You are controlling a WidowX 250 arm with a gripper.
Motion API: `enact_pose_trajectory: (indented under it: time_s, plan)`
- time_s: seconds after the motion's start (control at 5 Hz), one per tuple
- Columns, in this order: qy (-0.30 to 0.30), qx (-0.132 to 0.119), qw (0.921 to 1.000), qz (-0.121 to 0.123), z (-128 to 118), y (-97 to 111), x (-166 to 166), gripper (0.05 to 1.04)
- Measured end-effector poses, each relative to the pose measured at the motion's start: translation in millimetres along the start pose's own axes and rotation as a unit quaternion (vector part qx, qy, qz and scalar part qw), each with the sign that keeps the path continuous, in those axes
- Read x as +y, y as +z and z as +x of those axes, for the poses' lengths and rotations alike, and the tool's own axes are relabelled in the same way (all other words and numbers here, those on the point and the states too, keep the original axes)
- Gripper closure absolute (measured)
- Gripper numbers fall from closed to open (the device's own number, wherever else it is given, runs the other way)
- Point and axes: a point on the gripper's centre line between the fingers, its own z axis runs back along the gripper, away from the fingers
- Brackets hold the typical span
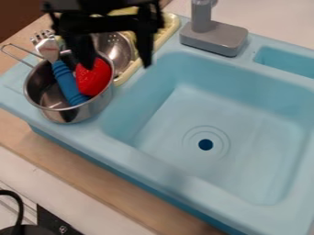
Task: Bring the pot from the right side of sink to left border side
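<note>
One light blue sink (pixel 153 170) takes up most of the camera view. It has one large basin with one round drain hole, and one smaller recess towards the upper right. One wooden table (pixel 67 165) carries it, the wood running along the sink's lower left side.

One black tool (pixel 118 60) hangs down from the top edge, its two fingers spread well apart: one over the pot, the other to the right of it. I cannot tell whether the finger over the pot touches anything in it.

The task's one pot (pixel 75 114), metal with one wire handle, stands upright on the sink's left border, outside the basin. The handle points to the upper left. In the pot are two things that I can make out, side by side: one fork (pixel 66 85) with a blue handle, leaning with its tines up past the rim, and one red object (pixel 94 80) to the right of it.

Behind the pot lies one pale yellow rack (pixel 167 28), with one metal strainer (pixel 118 49) on it. One grey faucet (pixel 214 37) stands on the sink's back border. One black cable (pixel 19 206) curves at the lower left.
</note>
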Motion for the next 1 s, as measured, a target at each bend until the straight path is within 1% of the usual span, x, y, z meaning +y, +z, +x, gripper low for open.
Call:
enact_pose_trajectory:
  time_s: [0.2,0.4,0.6,0.8,1.0]
  plan:
    - [-0.045,0.011,0.9989,0.001,1,-11,-23,0.089]
    - [-0.039,0.011,0.9992,0.000,19,-13,-23,0.089]
    - [-0.043,-0.007,0.9990,0.006,37,-21,-19,0.089]
    - [-0.057,-0.015,0.9981,0.016,53,-26,-21,0.089]
    - [-0.046,-0.021,0.9984,0.026,68,-33,-10,0.089]
